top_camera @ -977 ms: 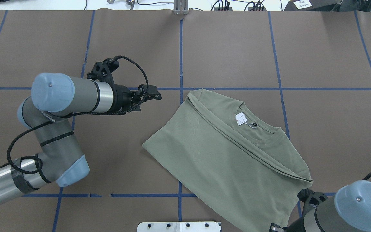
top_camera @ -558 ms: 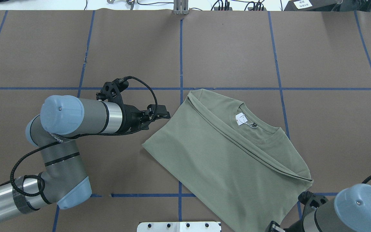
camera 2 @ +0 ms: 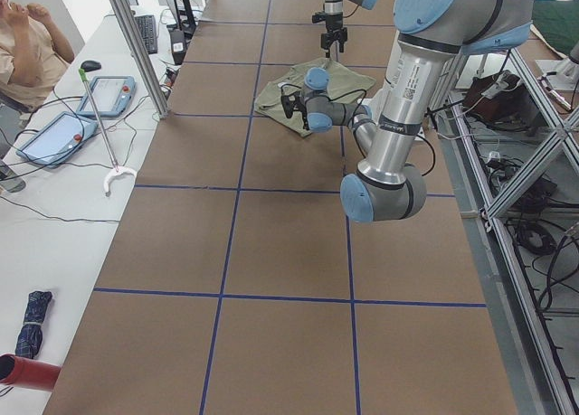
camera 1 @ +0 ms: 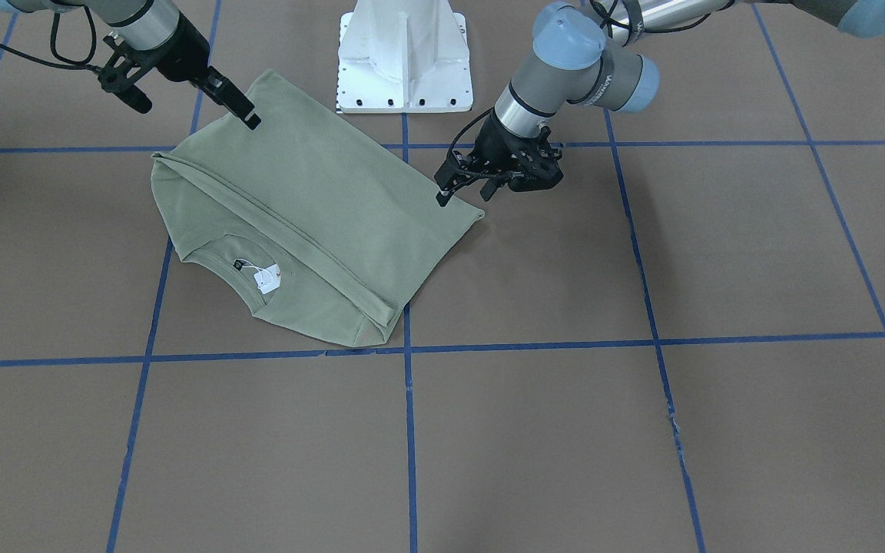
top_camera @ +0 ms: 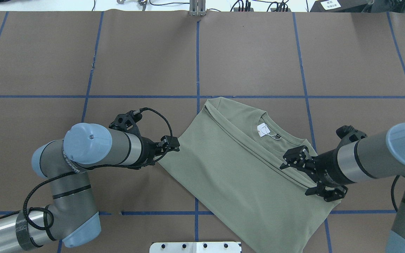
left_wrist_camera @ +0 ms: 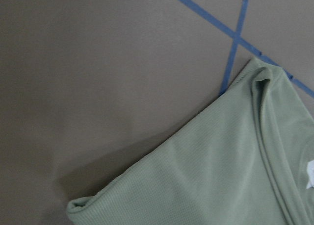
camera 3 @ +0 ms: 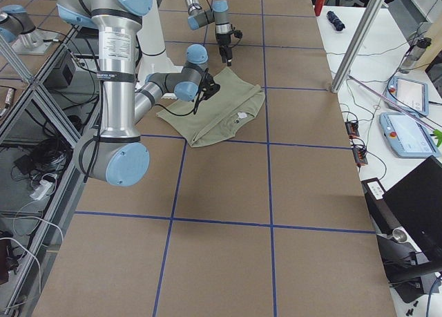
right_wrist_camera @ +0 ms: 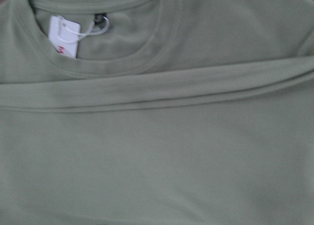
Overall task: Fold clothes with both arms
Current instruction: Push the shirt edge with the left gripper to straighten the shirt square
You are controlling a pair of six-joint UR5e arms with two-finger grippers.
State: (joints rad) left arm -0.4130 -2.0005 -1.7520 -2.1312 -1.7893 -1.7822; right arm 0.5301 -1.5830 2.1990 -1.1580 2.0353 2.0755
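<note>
Sage-green shirt (top_camera: pixel 237 175) lies folded flat on the brown table (top_camera: pixel 258 52), between the two grippers. Left gripper (top_camera: pixel 173 143) has the shirt's side corner right at its tips; it is wide open and grips no cloth. Right gripper (top_camera: pixel 302 174) hovers over the shirt's folded band, fingers spread wide and holding nothing, with the collar and white hang tag (top_camera: pixel 264 130) just ahead of it.

Bottom edge of overhead view cuts off the shirt (top_camera: pixel 237 175) at its lower hem. Print on hang tag (right_wrist_camera: pixel 64 36) at shirt collar illegible. Finger spacing of right gripper (camera 1: pixel 249 115), at shirt edge, wide.
</note>
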